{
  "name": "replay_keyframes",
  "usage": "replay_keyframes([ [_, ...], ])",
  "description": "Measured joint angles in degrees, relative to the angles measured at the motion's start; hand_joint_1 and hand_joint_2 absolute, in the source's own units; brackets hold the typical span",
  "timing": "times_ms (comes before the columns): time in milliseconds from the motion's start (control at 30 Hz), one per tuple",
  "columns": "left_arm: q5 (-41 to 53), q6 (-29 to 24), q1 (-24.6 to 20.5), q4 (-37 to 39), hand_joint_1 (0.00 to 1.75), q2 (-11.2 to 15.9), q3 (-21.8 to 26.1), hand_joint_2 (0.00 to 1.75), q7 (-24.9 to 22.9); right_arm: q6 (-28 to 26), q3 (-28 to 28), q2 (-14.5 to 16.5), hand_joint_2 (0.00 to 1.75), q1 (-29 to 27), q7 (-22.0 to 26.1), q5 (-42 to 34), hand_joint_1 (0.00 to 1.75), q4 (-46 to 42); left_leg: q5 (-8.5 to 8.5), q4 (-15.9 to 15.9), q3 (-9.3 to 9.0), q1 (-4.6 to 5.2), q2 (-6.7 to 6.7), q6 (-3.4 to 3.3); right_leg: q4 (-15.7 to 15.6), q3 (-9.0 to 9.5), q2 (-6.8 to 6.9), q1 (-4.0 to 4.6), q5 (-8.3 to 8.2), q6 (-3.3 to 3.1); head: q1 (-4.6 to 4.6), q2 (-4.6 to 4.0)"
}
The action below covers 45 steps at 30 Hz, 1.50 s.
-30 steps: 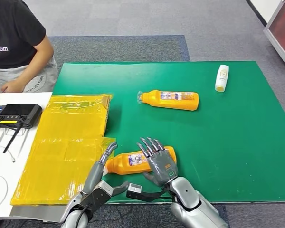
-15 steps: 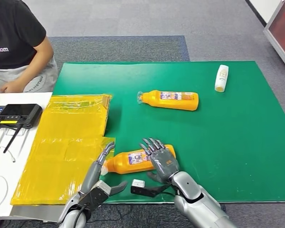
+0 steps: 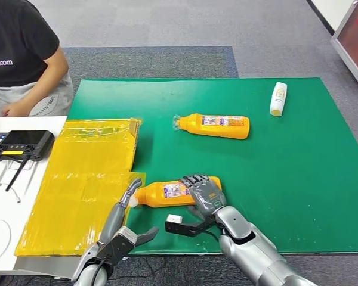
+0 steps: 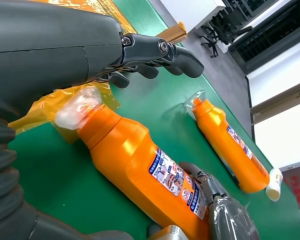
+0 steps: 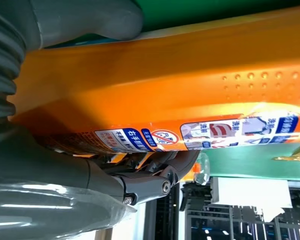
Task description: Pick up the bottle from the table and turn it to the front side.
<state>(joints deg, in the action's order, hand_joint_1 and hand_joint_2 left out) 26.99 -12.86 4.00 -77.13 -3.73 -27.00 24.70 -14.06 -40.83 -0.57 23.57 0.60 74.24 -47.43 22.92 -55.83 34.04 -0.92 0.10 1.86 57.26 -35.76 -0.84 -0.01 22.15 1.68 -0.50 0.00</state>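
An orange bottle [image 3: 168,193] with a clear cap lies on its side on the green mat [image 3: 280,179], near the front edge, label upward. My right hand [image 3: 205,193] grips its base end, fingers curled over the top and thumb on the near side. The right wrist view shows the bottle [image 5: 178,85] between the thumb [image 5: 84,20] and the fingers [image 5: 152,175]. My left hand [image 3: 121,226] is open, its fingers stretched toward the cap without touching it. The left wrist view shows the bottle [image 4: 133,160] under those fingers [image 4: 156,50].
A second orange bottle [image 3: 215,126] lies mid-mat, and a small white bottle [image 3: 278,98] at the far right. A flat piece of cardboard wrapped in yellow tape covers the mat's left side. A black device [image 3: 19,145] sits on the white table, with a person [image 3: 19,53] behind it.
My right hand's fingers have curled from spread above the bottle down onto its base end. The bottle has shifted slightly farther away. The left hand has hardly moved.
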Motion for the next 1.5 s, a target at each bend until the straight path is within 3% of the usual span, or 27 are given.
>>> replay_keyframes([
  [267, 0.0, -0.6, 0.0, 0.0, 0.00, 0.1, 0.3, 1.75, 0.0, 4.3, -1.4, 0.0, 1.75, 3.6, 0.1, -0.6, 1.75, 3.3, 0.00, 0.0, -0.14, 0.00, 0.01, -0.01, 0.0, 0.13, 0.00, 0.00, 0.00, 0.01, 0.00, 0.00],
  [600, -0.5, -0.7, 0.1, 0.0, 0.00, 0.1, 0.4, 1.75, 1.3, -1.4, -1.6, 0.0, 1.75, 3.2, 3.0, -4.7, 1.75, 4.3, -0.09, 0.0, -0.12, 0.01, -0.03, -0.05, 0.0, 0.14, 0.05, -0.02, -0.08, 0.05, 0.02, 0.00],
  [800, -5.4, -1.7, 0.4, -1.4, 0.00, -0.4, 0.8, 1.75, 6.6, -6.7, 2.0, 0.6, 1.75, -1.2, 8.3, -13.2, 1.75, -0.3, -0.06, 0.0, 0.00, 0.01, -0.08, -0.03, 0.0, 0.04, 0.07, -0.01, -0.05, 0.04, 0.00, 0.00],
  [1033, -12.4, -0.8, 1.4, -4.1, 0.00, -1.7, 1.6, 1.75, 11.9, -6.9, 6.1, 1.8, 1.75, -7.3, 11.6, -20.2, 1.75, -7.6, -0.04, 0.0, 0.28, 0.00, -0.08, -0.01, 0.0, -0.24, 0.07, 0.00, 0.00, 0.02, 0.01, 0.00],
  [1333, -19.1, 3.8, 2.7, -5.0, 0.00, -2.6, 2.0, 1.75, 11.0, -4.4, 10.4, 4.1, 1.75, -13.9, 18.1, -34.5, 1.75, -16.1, -0.02, 0.0, 0.46, 0.01, -0.08, -0.02, 0.0, -0.41, 0.08, -0.01, 0.01, 0.03, 0.01, 0.00],
  [1500, -18.3, 2.9, 2.8, -5.0, 0.00, -2.9, 1.3, 1.75, 12.9, -2.5, 11.4, 5.5, 1.75, -16.6, 21.7, -43.0, 1.75, -21.4, -0.01, 0.0, 0.50, 0.01, -0.08, -0.02, 0.0, -0.46, 0.08, -0.01, 0.02, 0.03, 0.01, 0.00],
])
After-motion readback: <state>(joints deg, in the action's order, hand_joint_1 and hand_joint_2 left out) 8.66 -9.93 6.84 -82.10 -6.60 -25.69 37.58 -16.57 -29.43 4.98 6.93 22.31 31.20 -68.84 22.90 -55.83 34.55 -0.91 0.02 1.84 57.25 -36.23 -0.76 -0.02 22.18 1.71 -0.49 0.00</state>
